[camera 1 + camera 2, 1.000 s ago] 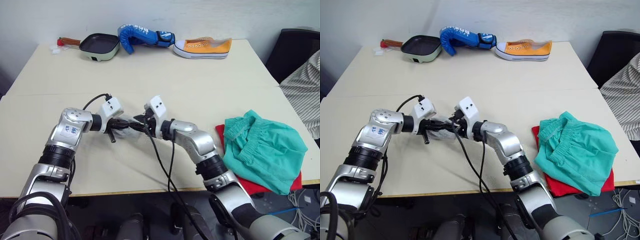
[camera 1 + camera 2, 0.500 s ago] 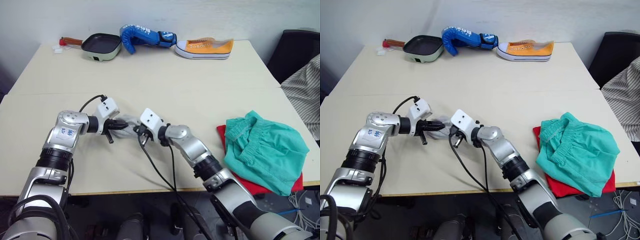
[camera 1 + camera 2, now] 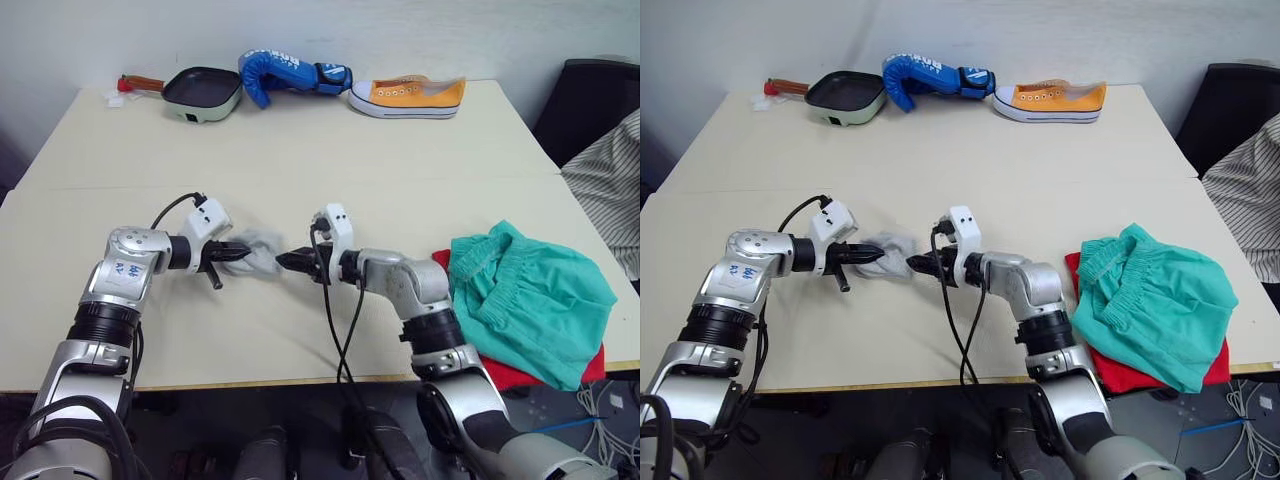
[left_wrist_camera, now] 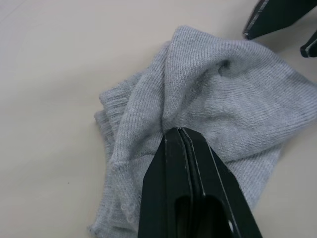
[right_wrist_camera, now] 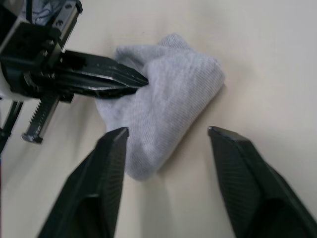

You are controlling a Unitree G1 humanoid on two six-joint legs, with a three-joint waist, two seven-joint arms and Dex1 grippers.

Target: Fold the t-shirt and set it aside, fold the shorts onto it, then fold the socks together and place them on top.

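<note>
While the teal shorts [image 3: 530, 300] are lying over the red t-shirt [image 3: 510, 372] at the bench's [image 3: 400, 170] right edge, the left end effector [image 4: 178, 144] is pinching the grey socks [image 3: 258, 252] mid-bench, probably to anchor the bundle. The right end effector [image 5: 168, 134] is hovering just beside them, fingers spread, seemingly ready to take hold. The bundle's long axis is running roughly between the two.

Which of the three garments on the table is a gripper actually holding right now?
The grey socks, pinched by the left gripper. The teal shorts lie untouched on the red t-shirt at the table's right edge.
</note>
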